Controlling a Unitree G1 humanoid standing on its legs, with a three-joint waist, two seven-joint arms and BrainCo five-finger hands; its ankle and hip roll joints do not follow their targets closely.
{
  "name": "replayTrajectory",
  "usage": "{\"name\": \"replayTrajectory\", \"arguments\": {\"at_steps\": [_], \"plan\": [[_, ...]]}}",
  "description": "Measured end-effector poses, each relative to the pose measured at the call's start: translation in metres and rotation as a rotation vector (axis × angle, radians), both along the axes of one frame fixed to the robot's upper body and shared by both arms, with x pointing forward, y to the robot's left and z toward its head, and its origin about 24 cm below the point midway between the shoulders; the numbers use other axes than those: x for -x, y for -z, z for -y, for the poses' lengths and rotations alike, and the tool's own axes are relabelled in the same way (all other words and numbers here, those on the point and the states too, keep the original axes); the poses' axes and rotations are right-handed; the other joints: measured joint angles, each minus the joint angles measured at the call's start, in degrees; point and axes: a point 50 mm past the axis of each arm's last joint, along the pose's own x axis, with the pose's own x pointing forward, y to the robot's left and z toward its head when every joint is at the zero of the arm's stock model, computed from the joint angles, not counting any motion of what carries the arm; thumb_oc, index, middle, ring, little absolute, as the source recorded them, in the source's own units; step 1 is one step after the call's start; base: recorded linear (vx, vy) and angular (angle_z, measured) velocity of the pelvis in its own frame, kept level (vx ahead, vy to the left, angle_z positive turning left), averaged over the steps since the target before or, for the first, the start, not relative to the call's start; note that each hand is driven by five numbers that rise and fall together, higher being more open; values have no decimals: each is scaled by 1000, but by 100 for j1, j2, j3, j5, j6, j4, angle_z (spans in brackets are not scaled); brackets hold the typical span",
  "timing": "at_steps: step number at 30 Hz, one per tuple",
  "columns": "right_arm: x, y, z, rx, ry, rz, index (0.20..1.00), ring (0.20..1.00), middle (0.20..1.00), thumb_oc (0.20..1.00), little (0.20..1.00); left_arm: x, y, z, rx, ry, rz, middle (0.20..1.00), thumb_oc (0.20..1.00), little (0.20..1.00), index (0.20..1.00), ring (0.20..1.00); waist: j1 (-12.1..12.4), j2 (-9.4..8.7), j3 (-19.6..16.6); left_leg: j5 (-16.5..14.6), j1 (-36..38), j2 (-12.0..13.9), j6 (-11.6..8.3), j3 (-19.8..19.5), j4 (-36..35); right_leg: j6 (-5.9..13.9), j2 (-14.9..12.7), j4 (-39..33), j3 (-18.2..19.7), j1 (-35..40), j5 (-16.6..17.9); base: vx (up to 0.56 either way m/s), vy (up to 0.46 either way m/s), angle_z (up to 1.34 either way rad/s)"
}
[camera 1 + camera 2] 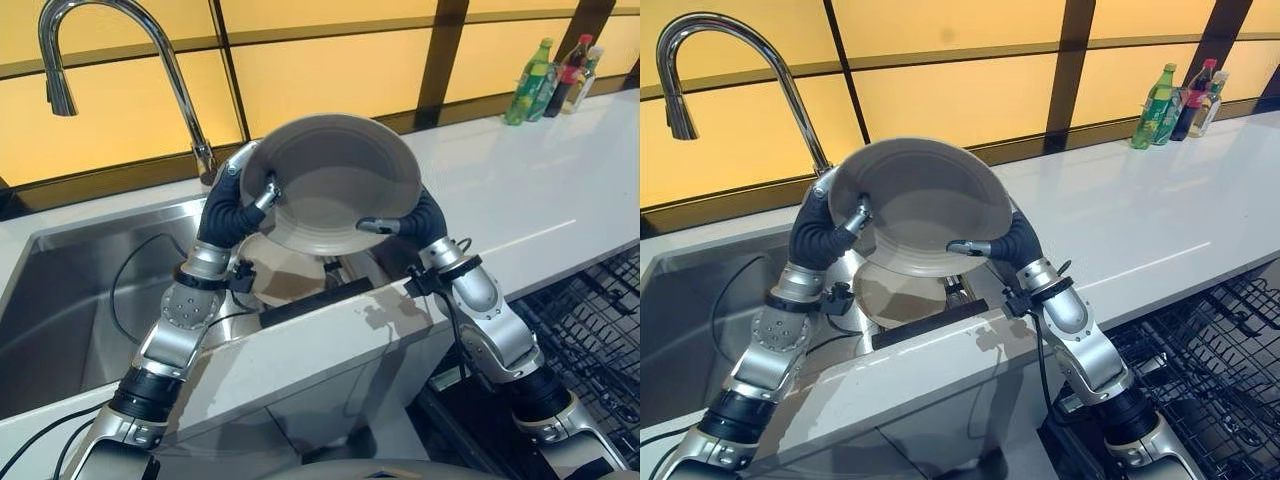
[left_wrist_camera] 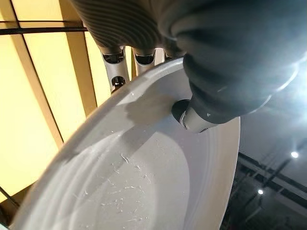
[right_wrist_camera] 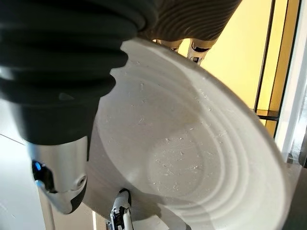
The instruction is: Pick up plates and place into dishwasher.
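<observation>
A grey round plate (image 1: 335,180) is held up tilted, its face toward me, above the sink's right end. My left hand (image 1: 235,205) pinches its left rim, thumb on the face and fingers behind. My right hand (image 1: 418,222) is open at the lower right rim, its thumb (image 3: 57,177) lying across the plate's face (image 3: 192,143). In the left wrist view the thumb (image 2: 192,117) presses on the plate (image 2: 144,182). A second plate (image 1: 895,290) stands below, in the sink.
The steel sink (image 1: 70,300) with a tall curved faucet (image 1: 150,60) lies at the left. A white counter (image 1: 540,190) runs to the right, with several bottles (image 1: 545,75) at its far end. The open dishwasher's black wire rack (image 1: 1210,350) is at the lower right.
</observation>
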Motion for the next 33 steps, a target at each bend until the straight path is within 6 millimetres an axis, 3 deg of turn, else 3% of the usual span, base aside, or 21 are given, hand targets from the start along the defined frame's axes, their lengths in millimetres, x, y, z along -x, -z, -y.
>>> {"name": "replayTrajectory", "arguments": {"at_steps": [10, 11, 12, 13, 33], "plan": [[-1, 9, -3, 16, -103, -94, 1000, 1000, 1000, 1000, 1000, -1, -3, 1, -17, 23, 5, 200, 200, 200, 200, 200, 4, -30, -48, -1, 11, 0, 0, 14, -1, -1, 5, -3, 17, 0, 1, 0, 0, 0], [-1, 10, -3, 8, -125, -107, 570, 570, 570, 570, 570, -1, -3, 1, -21, 30, 3, 200, 200, 200, 200, 200, 5, -35, -51, 1, 8, 0, 0, 14, 3, -1, 5, 2, 17, -2, 2, 0, 0, 0], [0, 10, -3, 2, -142, -114, 278, 278, 278, 278, 278, -1, -4, 1, -15, 38, -2, 200, 200, 200, 200, 200, 6, -39, -53, 1, 9, 0, 1, 14, 4, -1, 6, 2, 18, -2, 2, 0, 0, 0], [0, 10, -3, -7, -158, -119, 200, 200, 200, 200, 200, -1, -4, 1, -9, 44, -4, 200, 200, 200, 200, 200, 6, -44, -57, 1, 14, 0, 1, 14, 4, -1, 7, 1, 18, 3, 2, 0, 0, 0], [-1, 14, -6, -16, -167, -126, 200, 200, 200, 200, 200, -2, -6, 2, 2, 71, -12, 200, 200, 200, 200, 200, -3, -96, -111, -4, 61, 2, -1, 32, -4, -1, 7, -15, 30, 40, 1, -17, -1, 0]]}}
